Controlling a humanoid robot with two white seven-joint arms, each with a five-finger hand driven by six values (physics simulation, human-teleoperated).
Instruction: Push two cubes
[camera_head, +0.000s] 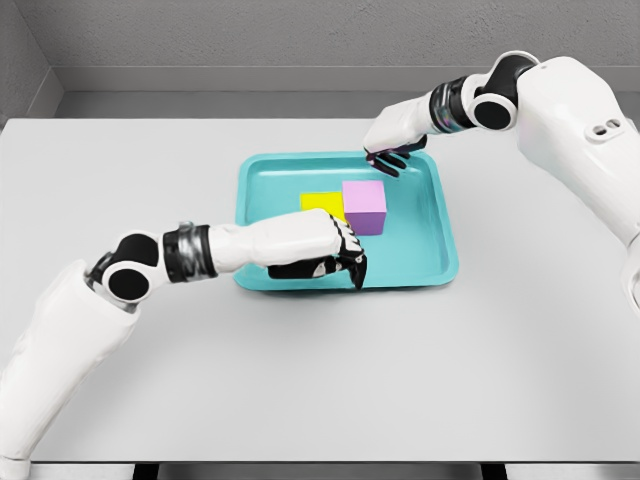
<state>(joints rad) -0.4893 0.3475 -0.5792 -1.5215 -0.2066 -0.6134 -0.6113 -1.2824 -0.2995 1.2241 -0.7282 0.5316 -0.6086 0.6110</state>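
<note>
A teal tray (440, 215) lies in the middle of the white table. Inside it a pink cube (365, 206) stands right beside a yellow cube (321, 203), the yellow one on its left and partly hidden by my left hand. My left hand (340, 262) reaches over the tray's front left part, fingers curled downward just in front of the yellow cube, holding nothing. My right hand (393, 158) hovers at the tray's back rim, behind the pink cube, fingers curled down and apart from it.
The white table (320, 380) spreads wide around the tray, with a grey wall behind it. My left forearm crosses the tray's left rim.
</note>
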